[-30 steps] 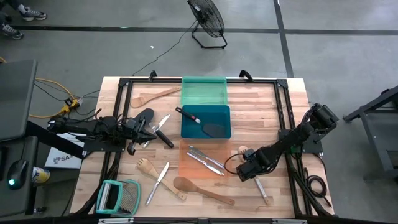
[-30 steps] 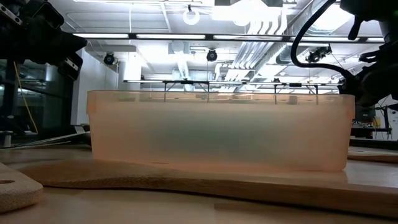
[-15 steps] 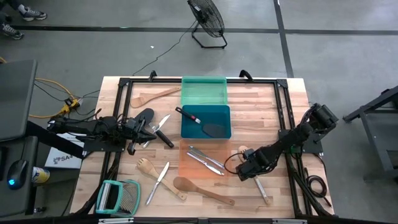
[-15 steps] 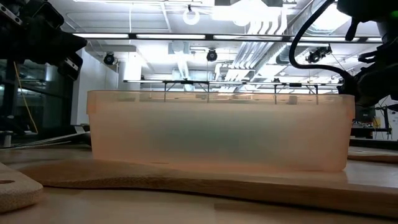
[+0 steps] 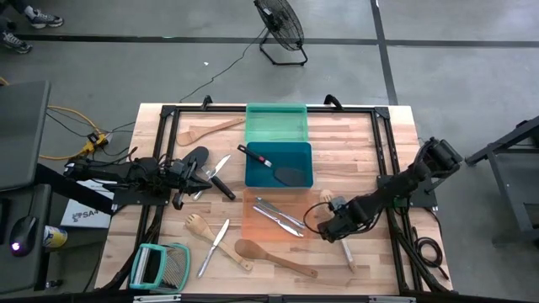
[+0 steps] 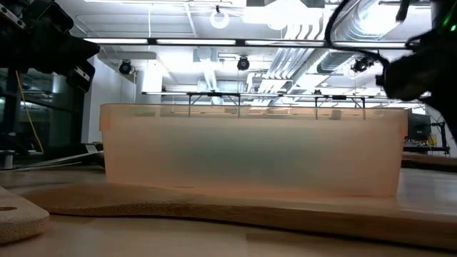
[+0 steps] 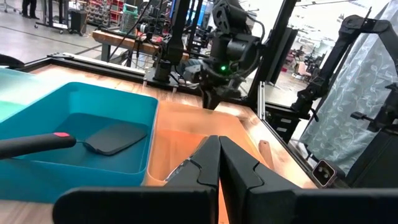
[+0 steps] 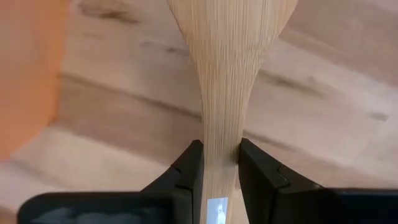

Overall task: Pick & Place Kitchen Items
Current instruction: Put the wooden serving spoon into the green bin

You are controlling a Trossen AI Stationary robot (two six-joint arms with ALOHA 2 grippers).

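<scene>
My right gripper (image 5: 330, 220) is just right of the orange tray (image 5: 253, 227), shut on a pale wooden utensil (image 5: 345, 248). The utensil's handle runs toward the near right. My left gripper (image 5: 206, 174) waits at the table's left, shut and empty, above a black spatula (image 5: 192, 160) and a silver knife (image 5: 221, 163). Two silver knives lie in the orange tray. A black spatula (image 5: 271, 165) lies in the blue tray (image 5: 303, 153). A wooden fork (image 5: 198, 225), a knife (image 5: 214, 245) and a wooden spoon (image 5: 271, 257) lie at the near left. My right gripper pinches the wooden utensil's neck (image 8: 221, 134), where the handle widens into the head, between its two fingers (image 8: 189, 168). The fingers lie across the utensil. The head (image 8: 227, 37) stands out beyond the fingertips, above the table. Whether the handle's free end (image 5: 350, 266) touches the table, I cannot tell.
A green tray (image 5: 276, 109) stands behind the blue one, with a wooden spatula (image 5: 206, 131) to its left. A teal-framed tool (image 5: 160, 266) lies at the near left corner. A black frame (image 5: 383, 160) runs along the table's edges.
My right gripper has shut on the wooden utensil and risen a little. The utensil's handle end has swung toward the table's left with it.
</scene>
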